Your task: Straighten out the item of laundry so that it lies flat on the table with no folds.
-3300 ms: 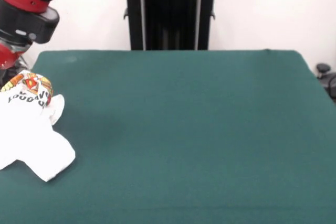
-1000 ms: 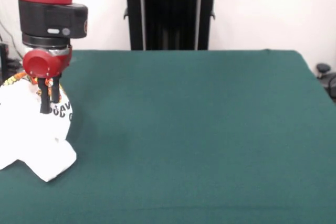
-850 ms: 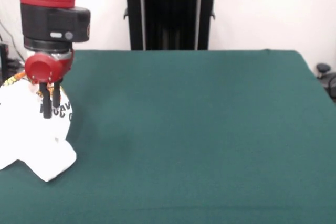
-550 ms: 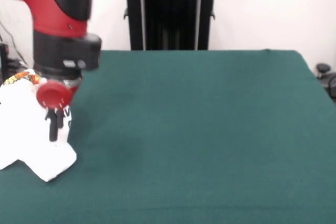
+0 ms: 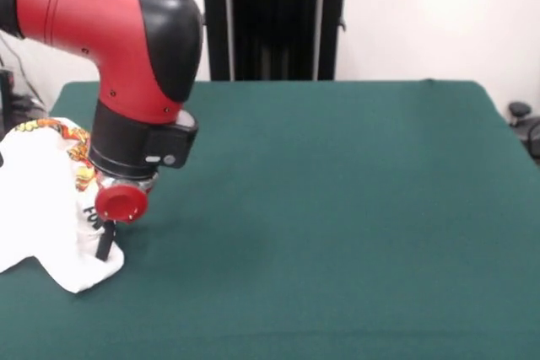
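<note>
Currently, item of laundry [image 5: 42, 208]: a crumpled white heap is seen at the left edge of the table, partly cut off by the picture's edge, bunched up rather than flat.
Print: a red, orange and yellow patch is shown at the heap's upper part, with a few black letters visible on the side facing the arm.
Table [image 5: 337, 208]: a dark green top is seen, with the garment confined to its left margin.
Gripper [image 5: 105, 242]: its black fingers are pressed down against the right side of the heap, close to the tabletop; whether they are clamped on cloth or merely touching it cannot be told.
Arm [image 5: 126, 48]: a red and black arm is angled down from the upper left, with a round red cap just above the fingers.
</note>
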Robot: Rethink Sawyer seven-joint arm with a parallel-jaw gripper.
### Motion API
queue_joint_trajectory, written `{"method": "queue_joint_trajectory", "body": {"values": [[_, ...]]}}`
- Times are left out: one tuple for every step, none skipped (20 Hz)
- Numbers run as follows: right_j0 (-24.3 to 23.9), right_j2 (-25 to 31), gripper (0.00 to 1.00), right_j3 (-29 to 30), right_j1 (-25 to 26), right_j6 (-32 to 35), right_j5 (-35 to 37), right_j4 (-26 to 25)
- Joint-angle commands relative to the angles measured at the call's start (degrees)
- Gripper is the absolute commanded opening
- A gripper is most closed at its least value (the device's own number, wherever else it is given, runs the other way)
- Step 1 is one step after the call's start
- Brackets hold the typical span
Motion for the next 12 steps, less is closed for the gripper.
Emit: {"method": "queue_joint_trajectory", "body": {"values": [[-12.37,15.72,1.0,6.51,6.52,-5.47,-5.36,4.15],[-15.21,20.05,1.0,8.9,5.7,-7.99,-4.57,4.97],[-18.04,24.39,1.0,11.3,4.88,-10.51,-3.78,5.8],[-19.38,27.03,1.0,13.21,4.04,-11.25,-3.12,6.68],[-19.97,28.86,1.0,14.91,3.21,-10.81,-3.23,7.37],[-21.09,31.23,1.0,16.57,2.76,-10.63,-3.21,8.17],[-23.28,34.82,1.0,18.54,2.93,-11.24,-3.23,8.94],[-25.12,37.8,1.0,19.99,3.25,-11.8,-3.07,9.47],[-27.08,40.86,1.0,21.44,3.72,-12.85,-2.73,9.81],[-28.96,43.72,1.0,22.67,4.37,-13.89,-2.17,10.08],[-30.41,45.87,1.0,23.76,4.8,-14.34,-1.92,10.13],[-30.99,47.07,1.0,24.62,4.65,-13.84,-1.89,10.15]]}}
